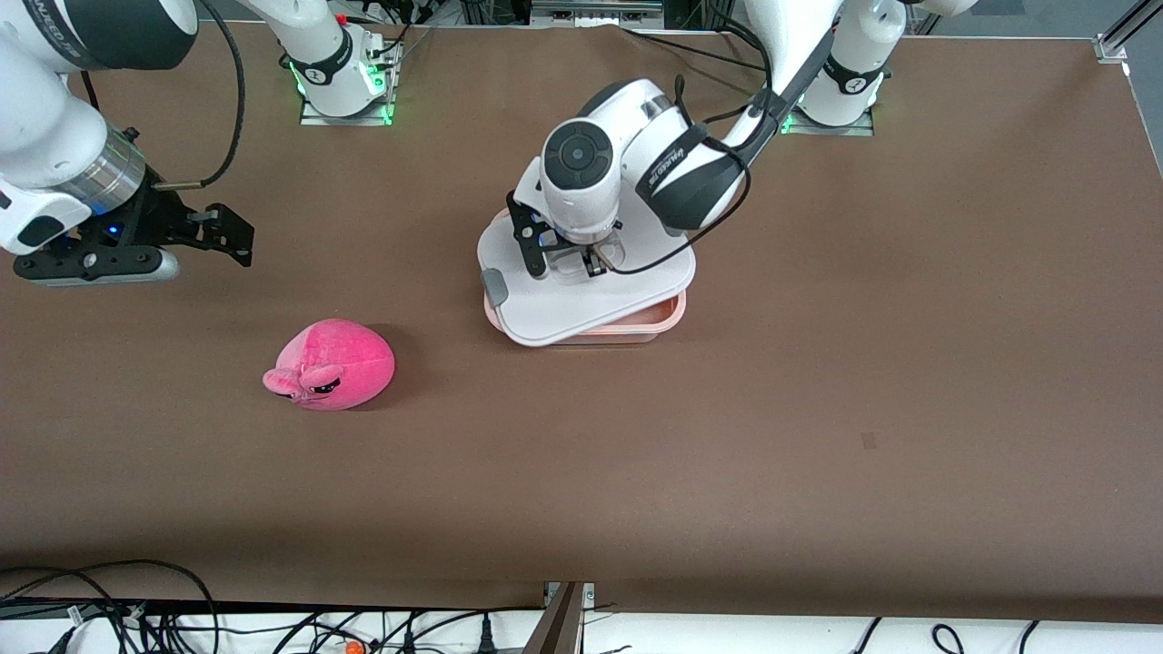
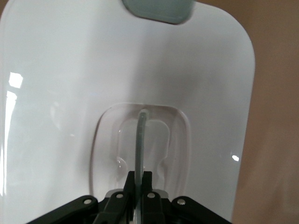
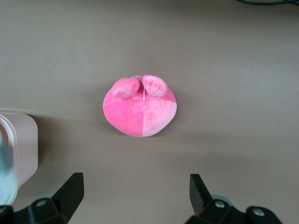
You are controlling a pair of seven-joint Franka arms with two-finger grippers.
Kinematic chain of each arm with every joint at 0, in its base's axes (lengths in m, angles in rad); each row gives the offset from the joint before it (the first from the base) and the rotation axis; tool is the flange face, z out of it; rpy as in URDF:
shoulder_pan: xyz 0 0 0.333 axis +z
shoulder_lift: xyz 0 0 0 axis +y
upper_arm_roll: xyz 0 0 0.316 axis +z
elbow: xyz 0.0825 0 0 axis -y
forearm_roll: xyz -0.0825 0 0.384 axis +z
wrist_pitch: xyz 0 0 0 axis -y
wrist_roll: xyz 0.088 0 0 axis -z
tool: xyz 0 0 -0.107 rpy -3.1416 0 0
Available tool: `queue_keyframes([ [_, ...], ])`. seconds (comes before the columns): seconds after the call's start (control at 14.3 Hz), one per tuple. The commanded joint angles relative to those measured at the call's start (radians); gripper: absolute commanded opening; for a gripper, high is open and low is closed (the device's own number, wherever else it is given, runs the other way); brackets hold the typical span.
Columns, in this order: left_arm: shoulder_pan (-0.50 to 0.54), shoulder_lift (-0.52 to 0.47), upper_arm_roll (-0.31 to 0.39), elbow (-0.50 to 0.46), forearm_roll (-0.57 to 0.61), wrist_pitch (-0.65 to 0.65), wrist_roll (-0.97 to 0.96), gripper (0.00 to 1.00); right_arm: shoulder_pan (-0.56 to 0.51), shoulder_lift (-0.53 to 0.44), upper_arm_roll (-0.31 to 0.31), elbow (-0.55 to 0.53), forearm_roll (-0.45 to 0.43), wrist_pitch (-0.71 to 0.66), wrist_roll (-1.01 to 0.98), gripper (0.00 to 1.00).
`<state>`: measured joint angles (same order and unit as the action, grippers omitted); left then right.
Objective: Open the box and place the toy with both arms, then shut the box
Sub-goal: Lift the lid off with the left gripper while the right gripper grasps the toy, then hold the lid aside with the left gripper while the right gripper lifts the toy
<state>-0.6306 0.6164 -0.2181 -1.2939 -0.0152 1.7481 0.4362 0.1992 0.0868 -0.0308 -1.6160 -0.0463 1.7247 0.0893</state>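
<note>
The box [image 1: 636, 320] is a pale pink tub near the middle of the table. Its white lid [image 1: 581, 300] is held up askew above it, so the pink rim shows along the nearer edge. My left gripper [image 1: 568, 259] is over the lid and shut on the clear handle [image 2: 140, 140], as the left wrist view [image 2: 140, 179] shows. The hot-pink plush toy [image 1: 332, 365] lies on the table nearer the front camera, toward the right arm's end. My right gripper [image 1: 223, 236] is open and empty above the table. In the right wrist view [image 3: 135, 186] the toy [image 3: 140, 109] lies ahead of its fingers.
A grey clip [image 1: 495, 285] sits on the lid's end toward the right arm, also in the left wrist view [image 2: 156, 9]. The box's pale edge shows in the right wrist view [image 3: 18, 140]. Brown tabletop [image 1: 818, 409] surrounds everything. Cables hang at the front edge.
</note>
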Motion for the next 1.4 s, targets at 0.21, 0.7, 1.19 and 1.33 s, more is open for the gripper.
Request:
queue_keyframes([
  [0.21, 0.061, -0.168, 0.014, 0.001, -0.002, -0.175, -0.002, 0.00, 0.016, 0.065, 0.000, -0.001, -0.004, 0.013, -0.037, 1.00],
  [0.7, 0.444, -0.247, 0.020, 0.080, -0.066, -0.583, 0.193, 0.00, -0.020, 0.257, -0.011, -0.027, 0.111, 0.097, -0.154, 1.00],
  [1.19, 0.631, -0.227, 0.023, 0.156, -0.036, -0.639, 0.272, 0.00, -0.029, 0.382, -0.012, -0.025, 0.095, 0.326, -0.190, 0.98],
  [1.33, 0.629, -0.227, 0.022, 0.156, -0.016, -0.638, 0.297, 0.00, -0.041, 0.412, -0.012, -0.025, 0.097, 0.367, -0.210, 0.93],
])
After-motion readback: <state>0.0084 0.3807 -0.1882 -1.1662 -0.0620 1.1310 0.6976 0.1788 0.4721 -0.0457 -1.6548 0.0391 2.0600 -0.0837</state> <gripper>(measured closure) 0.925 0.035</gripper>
